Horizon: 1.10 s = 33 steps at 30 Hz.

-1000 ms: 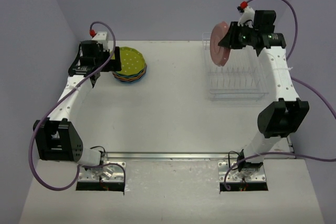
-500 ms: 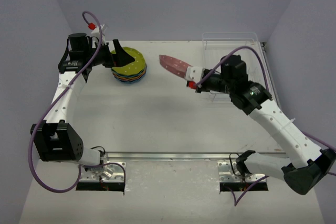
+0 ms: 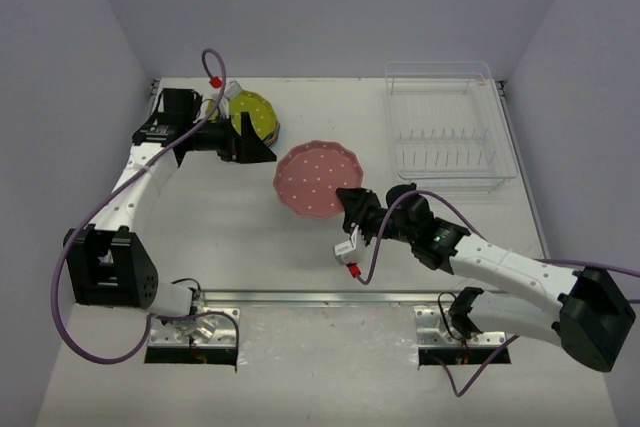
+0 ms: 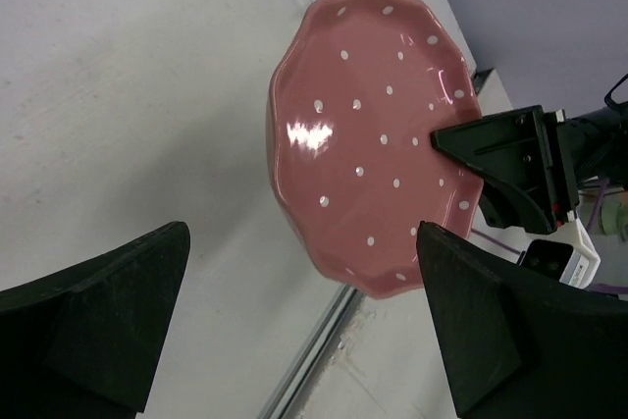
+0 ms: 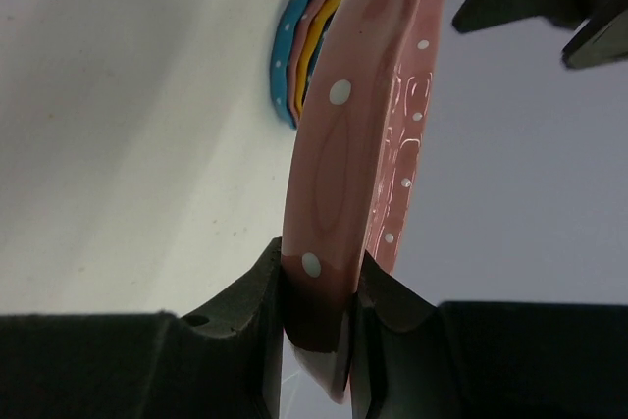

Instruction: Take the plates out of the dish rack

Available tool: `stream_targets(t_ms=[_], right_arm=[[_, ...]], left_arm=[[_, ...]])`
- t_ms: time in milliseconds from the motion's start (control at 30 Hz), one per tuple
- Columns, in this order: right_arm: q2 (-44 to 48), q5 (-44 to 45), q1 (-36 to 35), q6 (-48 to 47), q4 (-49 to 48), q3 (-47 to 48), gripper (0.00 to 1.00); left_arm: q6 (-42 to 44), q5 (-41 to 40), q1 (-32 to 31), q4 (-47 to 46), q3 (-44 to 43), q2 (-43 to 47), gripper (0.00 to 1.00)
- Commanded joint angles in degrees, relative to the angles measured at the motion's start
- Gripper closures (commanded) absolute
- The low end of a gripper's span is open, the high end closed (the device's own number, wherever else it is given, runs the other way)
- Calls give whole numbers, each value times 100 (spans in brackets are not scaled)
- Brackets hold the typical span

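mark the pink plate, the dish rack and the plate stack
pink plate [image 3: 318, 179], top view, its dotted middle
dish rack [image 3: 445, 127], top view, its bare ribbed floor
plate stack [image 3: 258, 117], top view, the yellow-green top plate

Legible text, labels, brands, numbers, signs: none in any view

Pink plate [image 4: 378, 144]: white dots only, a scattered pattern, no lettering or maker's mark on the face shown

White fitting [image 4: 564, 252], at 4 o'clock in the left wrist view: surface plain as far as can be seen, any marking too small to read
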State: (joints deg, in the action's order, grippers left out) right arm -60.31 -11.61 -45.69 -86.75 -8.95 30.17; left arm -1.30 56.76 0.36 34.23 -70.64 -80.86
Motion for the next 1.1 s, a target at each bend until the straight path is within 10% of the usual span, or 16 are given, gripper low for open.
stream_targets(t_ms=[0,233,600,900,1067], right_arm=[[-34,24,-238,-1032,-3023,174,100],[-184,-53,-394,-1221,-3447,19,100],[-620,174,-432,-1441,-4068,-169,95],[-802,585,-441,-1397,-4115,-165,6],[-842,981,-432,-1177,-4098,-149,1]], left_arm=[[735,-96,-375,428,124,-67,4],[843,-247,-645,510,248,-244,18],[939,990,-592,656,155,-475,99],[548,1413,696,568,-282,-847,100],[-565,388,1313,-327,-893,-1097,100]])
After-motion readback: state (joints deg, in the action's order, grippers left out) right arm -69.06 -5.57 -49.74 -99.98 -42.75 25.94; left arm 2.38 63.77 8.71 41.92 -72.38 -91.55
